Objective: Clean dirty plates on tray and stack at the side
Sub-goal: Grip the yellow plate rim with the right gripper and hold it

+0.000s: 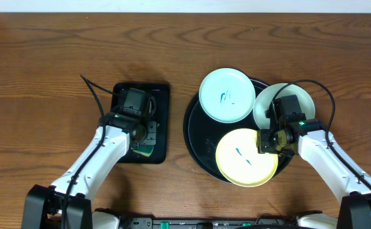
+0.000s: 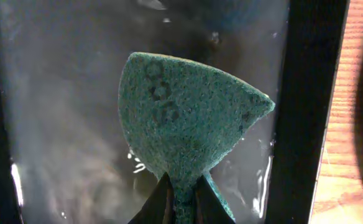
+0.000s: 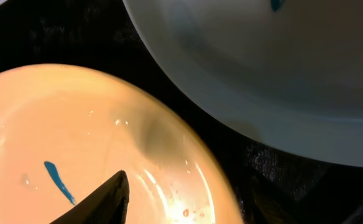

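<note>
My left jaws are clamped tight on a green sponge, held over the small rectangular tray at 9 o'clock of the round tray. My right jaws stand about half open astride the 3 o'clock rim of the yellow plate; I cannot tell whether they pinch it. That plate lies at 5 o'clock on the round tray, with one mint plate at 12 and another at 2.

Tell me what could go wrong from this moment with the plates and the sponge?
The right gripper is at only one rim of the yellow plate; lifted, it might tilt, slip, or knock the mint-white plate close beside it. The left gripper pinches the sponge by its middle, so it may twist loose when scrubbing.
</note>
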You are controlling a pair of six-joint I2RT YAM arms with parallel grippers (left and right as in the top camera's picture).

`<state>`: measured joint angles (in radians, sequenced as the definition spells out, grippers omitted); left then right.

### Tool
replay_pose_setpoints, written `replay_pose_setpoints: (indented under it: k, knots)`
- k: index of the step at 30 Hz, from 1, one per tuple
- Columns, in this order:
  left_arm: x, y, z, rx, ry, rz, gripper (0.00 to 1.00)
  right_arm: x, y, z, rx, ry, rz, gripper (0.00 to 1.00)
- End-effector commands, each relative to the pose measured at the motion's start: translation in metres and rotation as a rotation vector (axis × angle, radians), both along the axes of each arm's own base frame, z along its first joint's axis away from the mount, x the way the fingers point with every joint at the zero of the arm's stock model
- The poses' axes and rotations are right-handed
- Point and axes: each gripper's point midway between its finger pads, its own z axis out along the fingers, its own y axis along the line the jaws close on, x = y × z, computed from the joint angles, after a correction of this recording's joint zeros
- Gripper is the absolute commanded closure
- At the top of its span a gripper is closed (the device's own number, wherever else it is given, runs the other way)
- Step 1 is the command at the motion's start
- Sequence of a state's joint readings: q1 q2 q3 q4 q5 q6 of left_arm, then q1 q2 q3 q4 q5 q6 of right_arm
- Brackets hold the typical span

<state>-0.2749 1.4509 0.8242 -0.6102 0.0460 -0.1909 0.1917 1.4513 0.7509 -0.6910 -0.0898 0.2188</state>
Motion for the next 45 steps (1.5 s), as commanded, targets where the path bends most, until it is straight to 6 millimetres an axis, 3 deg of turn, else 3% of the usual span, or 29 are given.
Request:
replay_pose_setpoints:
  k: [1,8,13,14,16,20,25,32,36,38,45]
  knots:
    - [-0.002,0.002,0.0,-0.001,0.002,0.017,0.92,0.004,-0.005,0.0,-0.006,-0.009,-0.016,0.43]
    - [-0.002,0.002,0.0,-0.001,0.003,0.018,0.92,-0.005,0.03,0.006,0.181,0.03,0.032,0.77]
    - [-0.002,0.002,0.0,-0.001,0.003,0.017,0.92,-0.007,0.037,0.006,0.187,0.036,0.043,0.79]
    - [-0.002,0.002,0.0,-0.001,0.003,0.018,0.92,-0.006,0.036,0.006,0.18,0.032,0.042,0.72]
    - [-0.002,0.002,0.0,-0.001,0.003,0.018,0.92,-0.004,0.033,0.005,0.162,0.025,0.038,0.67]
    - [-0.002,0.002,0.0,-0.001,0.004,0.018,0.92,-0.005,0.03,0.004,0.146,0.024,0.035,0.66]
    - [-0.002,0.002,0.0,-0.001,0.003,0.018,0.92,-0.009,0.03,-0.002,0.154,0.037,-0.008,0.76]
    - [-0.002,0.002,0.0,-0.001,0.003,0.018,0.92,-0.016,0.03,-0.013,0.154,0.041,-0.004,0.78]
    - [-0.002,0.002,0.0,-0.001,0.003,0.018,0.92,-0.017,0.029,-0.016,0.154,0.039,-0.003,0.87]
    - [-0.002,0.002,0.0,-0.001,0.003,0.018,0.92,-0.017,0.029,-0.016,0.155,0.037,-0.003,0.99]
    - [0.001,0.001,0.001,-0.004,-0.01,0.017,0.93,-0.016,0.029,-0.016,0.155,0.036,-0.003,0.99]
